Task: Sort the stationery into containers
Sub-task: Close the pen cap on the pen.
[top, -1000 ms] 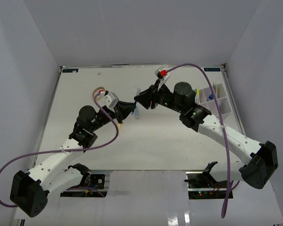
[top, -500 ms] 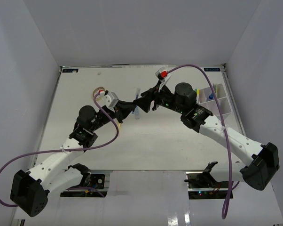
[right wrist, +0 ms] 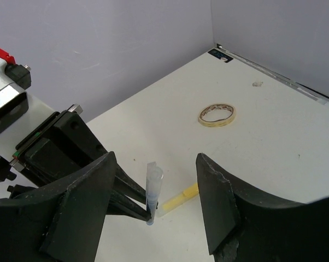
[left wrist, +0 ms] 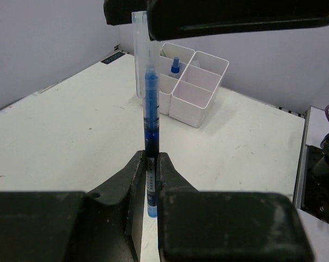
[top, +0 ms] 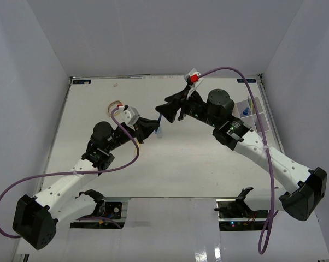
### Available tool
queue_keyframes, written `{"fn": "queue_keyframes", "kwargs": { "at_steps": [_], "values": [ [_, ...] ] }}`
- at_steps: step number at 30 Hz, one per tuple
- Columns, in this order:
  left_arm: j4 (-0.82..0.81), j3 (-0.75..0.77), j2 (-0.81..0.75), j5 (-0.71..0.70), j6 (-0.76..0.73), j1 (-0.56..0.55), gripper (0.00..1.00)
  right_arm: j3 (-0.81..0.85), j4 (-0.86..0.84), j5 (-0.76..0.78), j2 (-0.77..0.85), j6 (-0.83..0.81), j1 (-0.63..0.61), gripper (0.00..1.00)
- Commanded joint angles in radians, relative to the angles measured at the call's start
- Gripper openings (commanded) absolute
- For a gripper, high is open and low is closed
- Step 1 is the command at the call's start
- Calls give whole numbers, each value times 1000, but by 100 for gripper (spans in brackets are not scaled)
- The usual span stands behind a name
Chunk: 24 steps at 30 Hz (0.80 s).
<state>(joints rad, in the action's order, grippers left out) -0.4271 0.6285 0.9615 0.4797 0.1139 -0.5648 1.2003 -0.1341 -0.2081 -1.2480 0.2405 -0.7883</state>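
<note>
Clear plastic cap over a blue-inked barrel: the blue pen (left wrist: 150, 109) stands nearly upright above the table (top: 197, 158), mid-field, well apart from the organizer box (left wrist: 192, 76) at the far right.

- Left gripper (left wrist: 148, 164): pressed together on the pen's lower end, pinching it just above the tip. The pen leans only slightly.
- Right gripper (right wrist: 153, 164): spread wide, one finger on either side of the pen's capped top. Its own wrist view shows a clear gap on both sides and no contact.
- Organizer box: a small blue bottle (left wrist: 175, 63) stands upright in one far compartment. The near compartments look empty from here.
- Loose on the table: a tan ring (right wrist: 217, 114) well beyond the pen, and a yellow strip (right wrist: 181, 197) lying flat just past it.

Handling, as judged:
- The pen looks light, stiff and smooth-walled. It is likely slippery, and it may swing about a narrow two-point pinch.
- The cap is probably a push fit, so a grip on the cap alone could pull it off.
- The better hold is the barrel's upper half, just below the cap and clear of the left fingers.
- The right jaws should close square across the barrel and be firm before the lower pinch lets go.
</note>
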Motion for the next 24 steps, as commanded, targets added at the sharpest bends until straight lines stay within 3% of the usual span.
{"fn": "queue_keyframes", "kwargs": {
  "at_steps": [1, 9, 24],
  "values": [
    [-15, 31, -7, 37, 7, 0, 0, 53, -9, 16, -7, -29, 0, 66],
    [-19, 31, -14, 51, 15, 0, 0, 65, -2, -4, -34, -29, -2, 56],
    [-15, 36, -7, 63, 21, 0, 0, 48, -2, -19, -33, -27, 0, 25]
  ]
}}
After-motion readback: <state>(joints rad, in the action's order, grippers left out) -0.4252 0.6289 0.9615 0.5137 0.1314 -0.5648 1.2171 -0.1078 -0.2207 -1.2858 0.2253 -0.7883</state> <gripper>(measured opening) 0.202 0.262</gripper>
